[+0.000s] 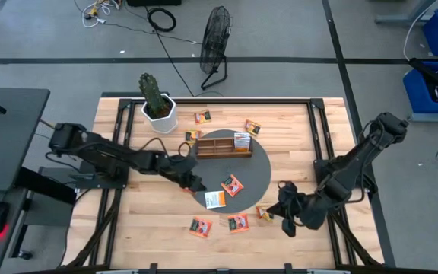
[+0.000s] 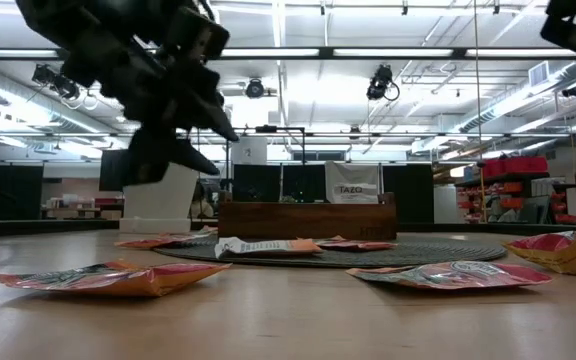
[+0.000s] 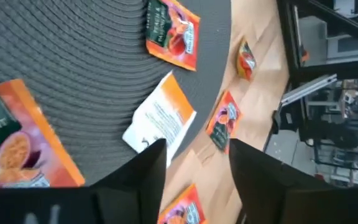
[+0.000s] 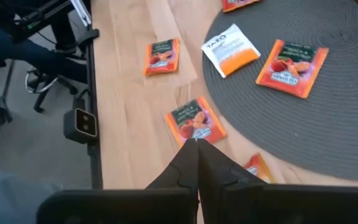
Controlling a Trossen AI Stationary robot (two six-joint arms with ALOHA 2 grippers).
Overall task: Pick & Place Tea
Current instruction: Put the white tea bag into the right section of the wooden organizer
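The brown wooden tray (image 1: 223,145) sits at the far side of the round dark mat (image 1: 258,173), central between both arms, presumably so either can reach it; one sachet (image 1: 241,141) already stands upright in it at its right end. The remaining tea lies scattered flat: a white-and-orange sachet (image 1: 216,199) at the mat's near edge, an orange-red sachet (image 1: 233,185) just beside it on the mat, two more (image 1: 200,226) on the bare wood nearer the front, and others behind and beside the tray. The left gripper (image 1: 192,183) is at the mat's left edge, and in its wrist view the fingers (image 3: 145,171) stand apart with a clear gap and nothing between them, framing the white-and-orange sachet (image 3: 160,120); this placement suggests a lineup for a pick of that sachet. The right gripper (image 1: 289,215) is well above the wood off the mat's right near side, its fingers (image 4: 211,165) pressed together into a point, holding nothing, aimed at an orange-red sachet (image 4: 194,120) on the wood. A potted cactus (image 1: 157,103) stands at the far left, clear of the work.
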